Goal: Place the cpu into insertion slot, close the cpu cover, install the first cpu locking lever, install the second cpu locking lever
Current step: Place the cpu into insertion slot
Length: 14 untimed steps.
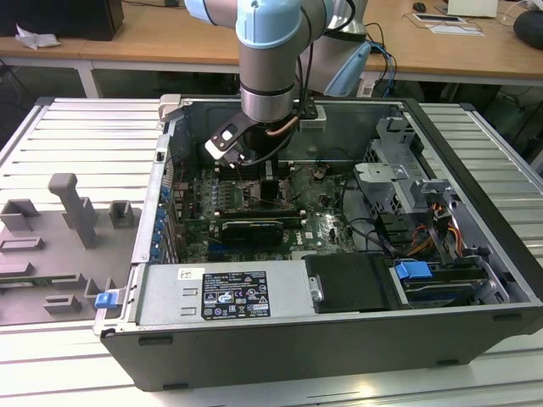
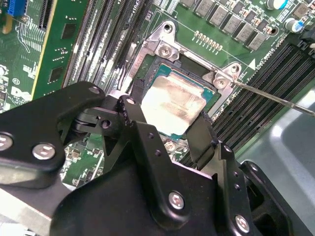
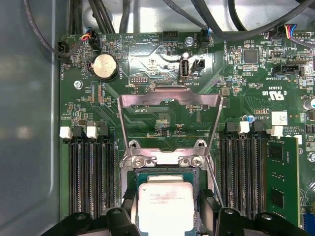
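Ribbed metal bench (image 1: 76, 127), with wooden desks (image 1: 170, 34) along the top of the exterior view. An open computer case (image 1: 475, 280) lies on its side at centre frame. A grey plastic fixture (image 1: 72, 212) sits at the exterior view's left. The arm (image 1: 270, 59) reaches down from top centre into the case, over the motherboard (image 1: 322, 225).

Both wrist views: the gripper (image 2: 166, 117) is wide open over the cpu (image 2: 172, 98) and does not hold it. The cpu lies flat within the socket (image 2: 165, 46), metal top up. The cpu cover (image 3: 170, 100) is open, tipped back on its hinge, clear of the chip. A thin wire lever (image 2: 275, 97) sticks out slantwise from a socket corner. Memory slots (image 3: 91, 172) flank the socket on both sides.
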Each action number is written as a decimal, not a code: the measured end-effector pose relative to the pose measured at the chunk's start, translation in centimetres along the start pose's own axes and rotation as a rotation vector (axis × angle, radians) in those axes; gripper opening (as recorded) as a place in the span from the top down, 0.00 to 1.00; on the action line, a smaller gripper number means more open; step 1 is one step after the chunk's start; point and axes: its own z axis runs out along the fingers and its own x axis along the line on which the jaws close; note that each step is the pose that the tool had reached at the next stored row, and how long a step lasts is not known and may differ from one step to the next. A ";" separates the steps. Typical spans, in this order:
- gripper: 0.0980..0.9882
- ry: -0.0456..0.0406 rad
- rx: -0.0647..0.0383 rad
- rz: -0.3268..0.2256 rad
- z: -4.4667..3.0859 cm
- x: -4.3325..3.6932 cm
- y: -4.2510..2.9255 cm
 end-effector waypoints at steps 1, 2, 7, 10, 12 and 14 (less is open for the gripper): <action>0.42 0.0000 0.000 0.000 0.00 0.00 0.00; 0.42 -0.0001 0.000 0.000 0.00 0.00 0.00; 0.42 -0.0003 0.000 0.000 0.00 0.00 0.00; 0.51 -0.0006 0.000 0.000 0.00 0.00 0.00; 0.51 -0.0006 0.000 0.000 0.00 0.00 0.00; 0.51 -0.0007 0.000 0.000 0.00 0.00 0.00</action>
